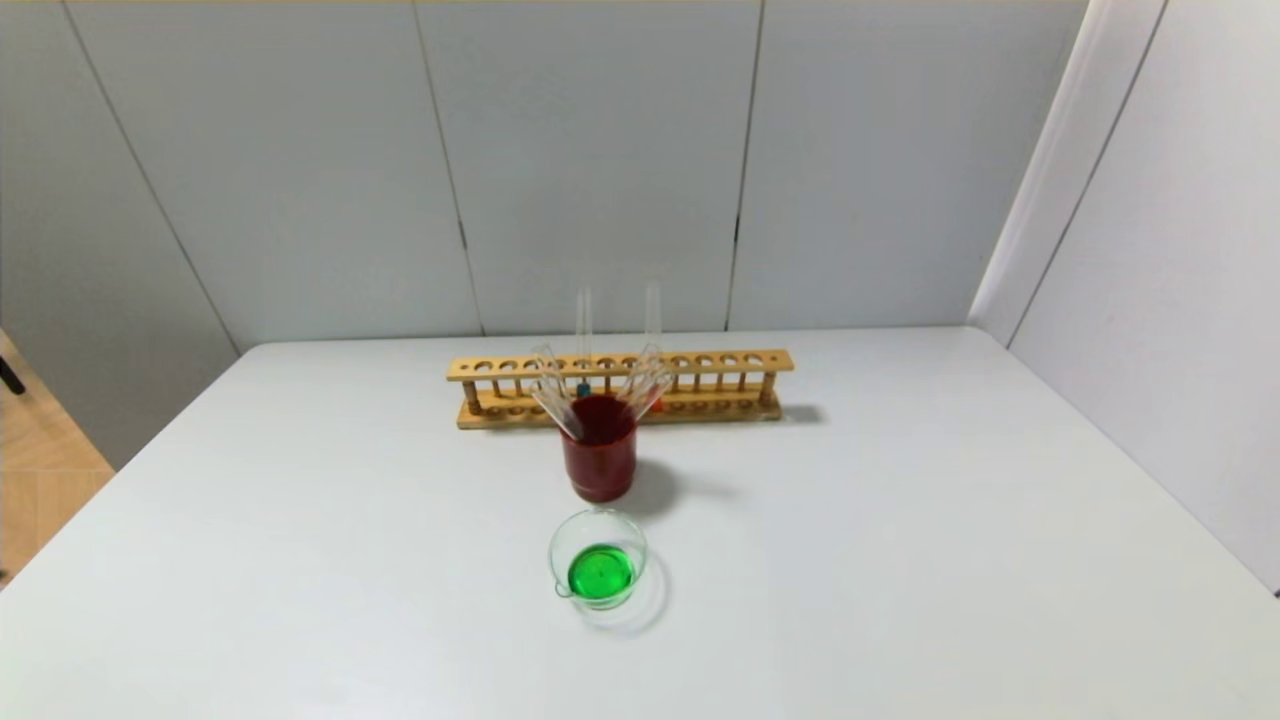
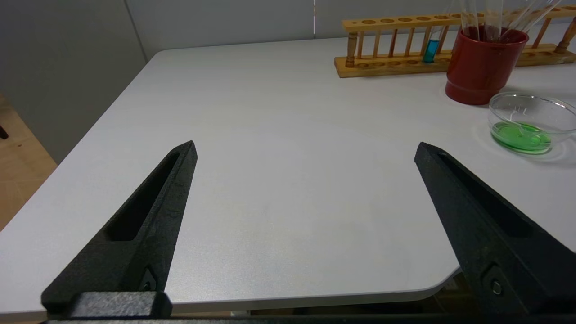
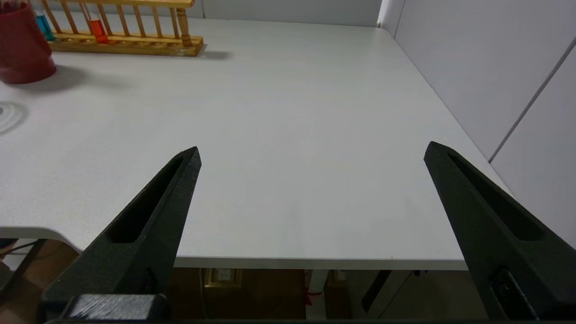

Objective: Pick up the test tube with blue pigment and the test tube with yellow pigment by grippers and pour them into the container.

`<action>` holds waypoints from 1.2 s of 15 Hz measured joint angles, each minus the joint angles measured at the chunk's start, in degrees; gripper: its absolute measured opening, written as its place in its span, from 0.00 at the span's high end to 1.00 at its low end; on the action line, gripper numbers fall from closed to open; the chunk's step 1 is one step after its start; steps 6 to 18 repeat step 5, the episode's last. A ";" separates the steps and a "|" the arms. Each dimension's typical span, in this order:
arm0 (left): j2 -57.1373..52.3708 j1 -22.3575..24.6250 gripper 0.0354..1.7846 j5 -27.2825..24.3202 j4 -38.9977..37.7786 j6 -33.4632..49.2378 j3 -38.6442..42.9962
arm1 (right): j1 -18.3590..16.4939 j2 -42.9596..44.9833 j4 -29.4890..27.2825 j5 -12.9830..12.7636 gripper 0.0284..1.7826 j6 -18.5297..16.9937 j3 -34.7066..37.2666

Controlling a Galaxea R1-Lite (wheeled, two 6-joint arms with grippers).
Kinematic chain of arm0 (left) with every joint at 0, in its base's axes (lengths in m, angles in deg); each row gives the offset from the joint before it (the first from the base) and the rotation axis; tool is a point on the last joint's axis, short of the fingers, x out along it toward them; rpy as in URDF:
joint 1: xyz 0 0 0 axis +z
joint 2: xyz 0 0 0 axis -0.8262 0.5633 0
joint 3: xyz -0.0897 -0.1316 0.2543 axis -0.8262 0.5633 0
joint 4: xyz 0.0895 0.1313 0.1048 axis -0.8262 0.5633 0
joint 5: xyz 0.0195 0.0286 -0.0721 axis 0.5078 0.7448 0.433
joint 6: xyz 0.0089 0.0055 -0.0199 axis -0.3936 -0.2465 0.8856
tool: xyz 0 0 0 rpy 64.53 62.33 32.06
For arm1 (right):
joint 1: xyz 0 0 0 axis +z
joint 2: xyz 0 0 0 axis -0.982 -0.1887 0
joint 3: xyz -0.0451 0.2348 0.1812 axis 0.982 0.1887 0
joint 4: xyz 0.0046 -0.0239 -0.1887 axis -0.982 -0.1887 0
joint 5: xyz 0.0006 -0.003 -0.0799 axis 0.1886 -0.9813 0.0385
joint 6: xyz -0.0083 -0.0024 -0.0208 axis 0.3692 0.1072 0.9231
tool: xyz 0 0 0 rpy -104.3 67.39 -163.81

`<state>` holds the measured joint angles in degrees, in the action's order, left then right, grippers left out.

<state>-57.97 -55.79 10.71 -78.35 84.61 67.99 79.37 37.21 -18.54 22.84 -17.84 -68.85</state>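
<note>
The container (image 1: 600, 521), a low clear glass dish, sits at the table's middle and holds green liquid; it also shows in the left wrist view (image 2: 531, 106). Several empty clear tubes lean in the dark-red cup (image 1: 598, 455) behind it. No tube with yellow liquid is in view. One tube with a small blue portion (image 2: 431, 50) stands in the wooden rack (image 1: 700, 365). My left gripper (image 2: 306, 144) is open and empty over the table's near left edge. My right gripper (image 3: 312, 146) is open and empty over the near right edge. Neither shows in the head view.
A tube with orange-red liquid (image 3: 96, 29) stands in the rack (image 3: 135, 45) beside the blue one (image 3: 43, 24). The red cup (image 2: 479, 67) stands between rack and dish. Grey wall panels close the back and right sides.
</note>
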 joint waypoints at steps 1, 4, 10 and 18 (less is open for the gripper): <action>0.00 0.00 0.04 0.02 0.00 -0.02 0.00 | 0.00 0.00 0.06 0.02 0.03 -0.04 0.00; 0.00 -0.02 0.04 0.02 0.00 0.00 0.00 | 0.00 0.00 0.06 0.07 0.03 -0.54 0.00; 0.00 0.02 0.04 0.02 0.00 0.00 0.00 | 0.00 0.00 0.11 0.07 0.03 -0.72 0.00; 0.00 0.02 0.04 0.02 0.00 0.00 0.00 | 0.00 0.00 0.11 0.07 0.03 -0.72 0.00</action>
